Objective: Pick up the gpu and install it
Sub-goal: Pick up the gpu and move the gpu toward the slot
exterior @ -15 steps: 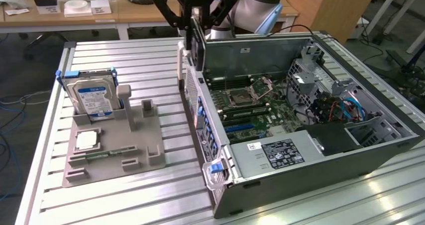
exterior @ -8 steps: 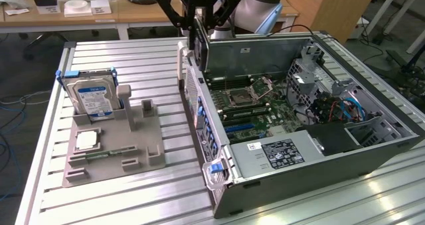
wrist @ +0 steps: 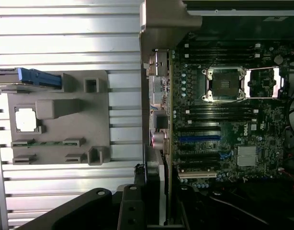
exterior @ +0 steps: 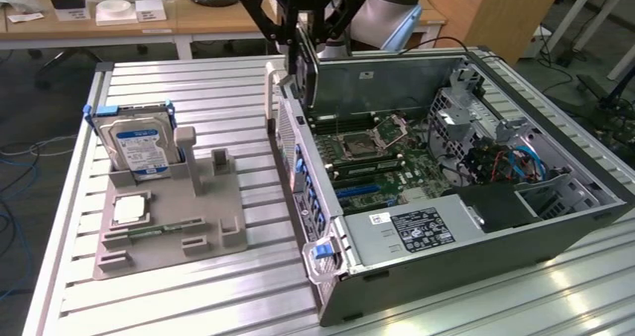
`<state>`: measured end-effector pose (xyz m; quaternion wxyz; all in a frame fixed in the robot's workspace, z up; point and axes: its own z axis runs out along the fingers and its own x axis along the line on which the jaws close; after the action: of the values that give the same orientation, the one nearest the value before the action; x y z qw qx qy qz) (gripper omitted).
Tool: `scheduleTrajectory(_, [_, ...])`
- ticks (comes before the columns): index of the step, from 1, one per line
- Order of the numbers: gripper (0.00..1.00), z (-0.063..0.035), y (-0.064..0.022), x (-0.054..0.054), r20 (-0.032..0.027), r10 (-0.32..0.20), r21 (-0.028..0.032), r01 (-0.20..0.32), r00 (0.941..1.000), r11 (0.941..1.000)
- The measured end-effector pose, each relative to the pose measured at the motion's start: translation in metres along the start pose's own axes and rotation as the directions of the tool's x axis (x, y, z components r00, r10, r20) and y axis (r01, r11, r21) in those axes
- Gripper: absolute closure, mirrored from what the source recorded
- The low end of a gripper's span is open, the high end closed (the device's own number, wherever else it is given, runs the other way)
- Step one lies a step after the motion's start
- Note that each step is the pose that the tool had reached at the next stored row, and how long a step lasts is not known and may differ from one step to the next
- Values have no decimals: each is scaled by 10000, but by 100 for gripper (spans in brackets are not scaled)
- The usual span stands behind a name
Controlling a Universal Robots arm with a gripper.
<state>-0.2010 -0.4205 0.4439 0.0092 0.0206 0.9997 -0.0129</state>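
Pincer (exterior: pixel 303 31) grips the thin flat gpu (exterior: pixel 306 76) (dark-faced) above the metal case (exterior: pixel 476 232).

Black linked-finger gripper (exterior: pixel 303 37), silver-grey arm (exterior: pixel 390 1), pale blue trim

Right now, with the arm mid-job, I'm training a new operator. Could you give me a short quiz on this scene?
1. True or false: the pincer holds the gpu upright over the open computer case.
2. Multiple choice: what stands upright in the grey fixture? A) the hard drive B) a fan C) a keyboard
3. Fill in: in the exterior view, the fixture lies on the case's ____ side.

Key: 1 true; 2 A; 3 left.
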Motion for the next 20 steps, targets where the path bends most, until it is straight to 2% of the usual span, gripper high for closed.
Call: scheduleTrajectory(20, [72,27,16,-367,0,0,1,0,10000,10000])
